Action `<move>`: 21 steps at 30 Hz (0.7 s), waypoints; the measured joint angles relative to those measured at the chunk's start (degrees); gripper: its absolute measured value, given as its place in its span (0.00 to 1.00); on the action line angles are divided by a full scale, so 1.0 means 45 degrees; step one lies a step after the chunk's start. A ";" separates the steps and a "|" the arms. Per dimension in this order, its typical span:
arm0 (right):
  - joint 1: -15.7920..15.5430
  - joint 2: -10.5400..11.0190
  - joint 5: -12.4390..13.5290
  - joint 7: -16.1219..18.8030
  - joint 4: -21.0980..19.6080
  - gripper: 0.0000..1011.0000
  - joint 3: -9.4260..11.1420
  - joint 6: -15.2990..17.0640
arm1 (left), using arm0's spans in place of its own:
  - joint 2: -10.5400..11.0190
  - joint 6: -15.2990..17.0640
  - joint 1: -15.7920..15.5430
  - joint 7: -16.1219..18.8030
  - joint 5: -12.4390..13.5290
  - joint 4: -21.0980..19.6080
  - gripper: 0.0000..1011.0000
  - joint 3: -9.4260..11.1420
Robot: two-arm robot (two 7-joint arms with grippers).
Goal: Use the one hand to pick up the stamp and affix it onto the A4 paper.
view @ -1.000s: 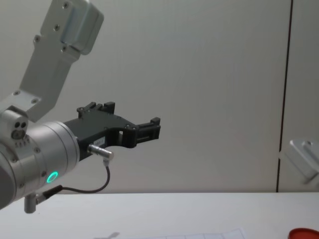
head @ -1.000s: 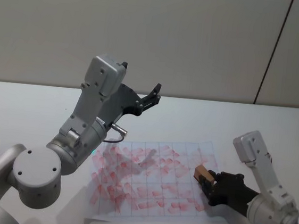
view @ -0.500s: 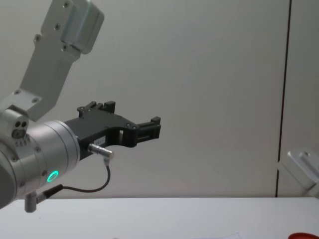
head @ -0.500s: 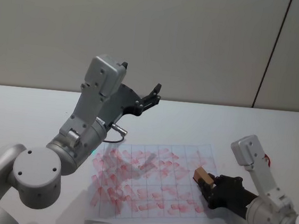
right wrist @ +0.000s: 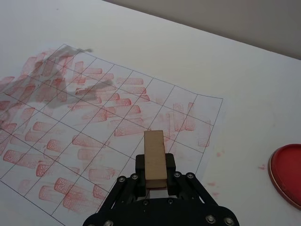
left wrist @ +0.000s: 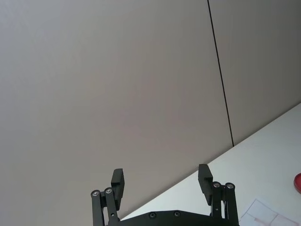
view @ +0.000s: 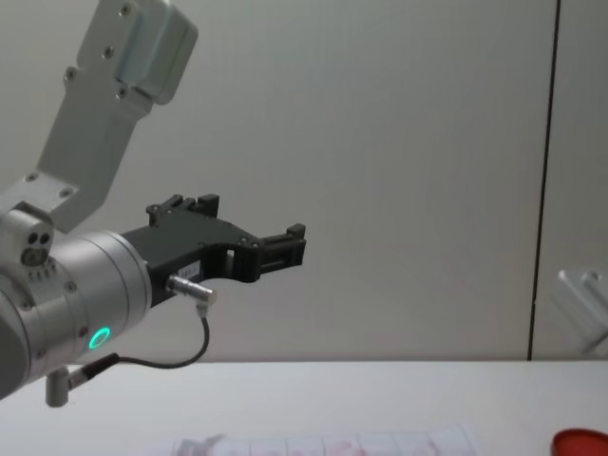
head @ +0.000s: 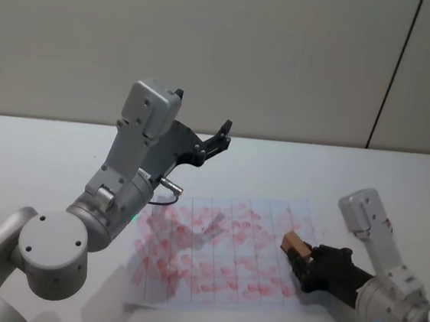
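Now the stamp is held at the paper's 3 o'clock edge

Well up at 11 o'clock from the paper (head: 213, 253), the left gripper (head: 216, 139) is raised above the table (head: 31, 157). Its fingers (left wrist: 117, 181) are spread wide with nothing between them. The paper is laid flat on the table, and its printed grid is covered with red marks. At its 3 o'clock edge, the stamp (head: 294, 246) is clamped between the fingers of the right gripper (head: 302, 264), with its free end pointed over the grid toward 10 o'clock. Whether the stamp is touching the sheet cannot be told. A red disc (view: 581, 443) is seen on the table at 3 o'clock from the paper, well apart from it.
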 joint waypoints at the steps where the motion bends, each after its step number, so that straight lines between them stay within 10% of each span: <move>1: -0.0011 0.0000 0.0052 -0.0041 -0.0064 0.21 0.0024 -0.0011 | 0.0001 0.0000 0.0000 0.0000 0.0000 0.0000 0.99 -0.0001; 21: 0.0398 -0.0013 0.2013 -0.1656 -0.1746 0.21 0.0870 -0.0152 | 0.0001 0.0000 0.0000 0.0000 0.0000 0.0000 0.99 0.0000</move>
